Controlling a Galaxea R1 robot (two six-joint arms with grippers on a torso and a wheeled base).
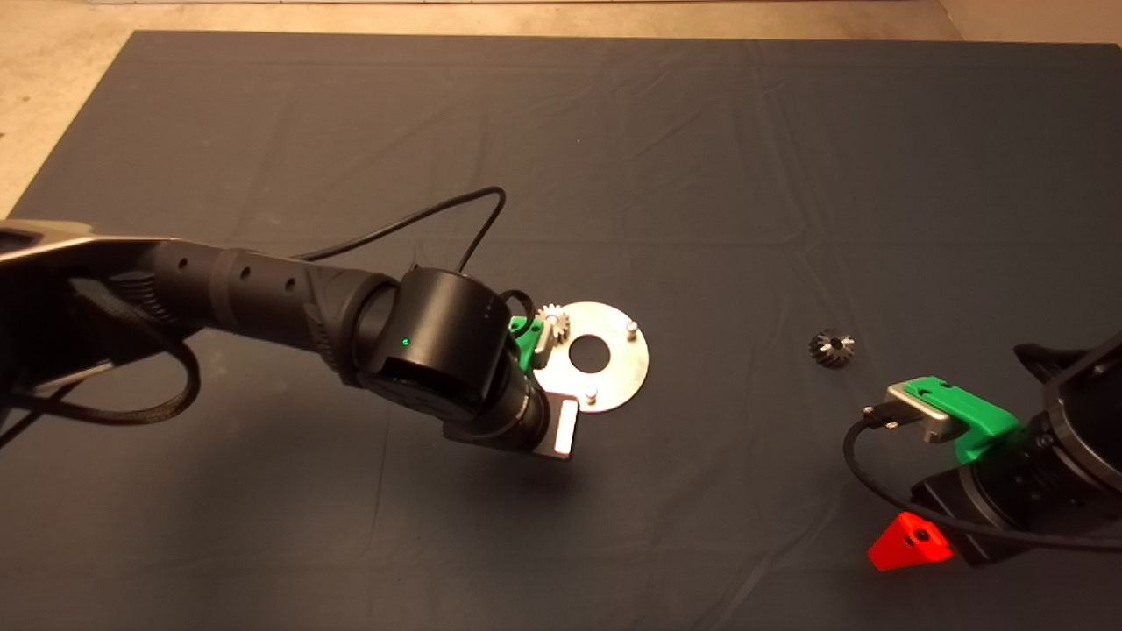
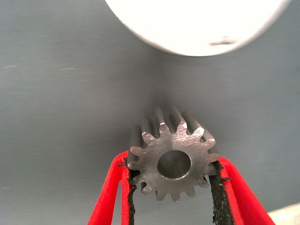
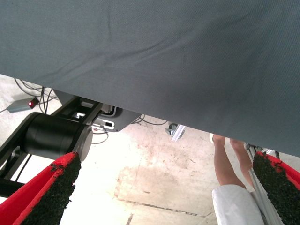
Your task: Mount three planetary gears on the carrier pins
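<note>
My left gripper (image 2: 172, 165) is shut on a bright silvery planetary gear (image 2: 172, 159), its black pads pressing the teeth on both sides. In the head view that gear (image 1: 552, 320) is hidden under the gripper, and another sits at the left rim of the round silver carrier plate (image 1: 614, 372). Two carrier pins show on the plate, one at the far right (image 1: 631, 327) and one at the near edge (image 1: 591, 394). The other gear and the left wrist camera cover the plate's left rim. A darker gear (image 1: 831, 348) lies on the mat to the right. My right gripper (image 3: 166, 161) waits open at the lower right.
The dark mat (image 1: 701, 175) spreads wide behind and in front of the plate. A black cable (image 1: 456, 215) loops above the left arm. Past the mat's edge, the right wrist view shows the floor, a person's legs (image 3: 225, 159) and a black robot base (image 3: 51, 136).
</note>
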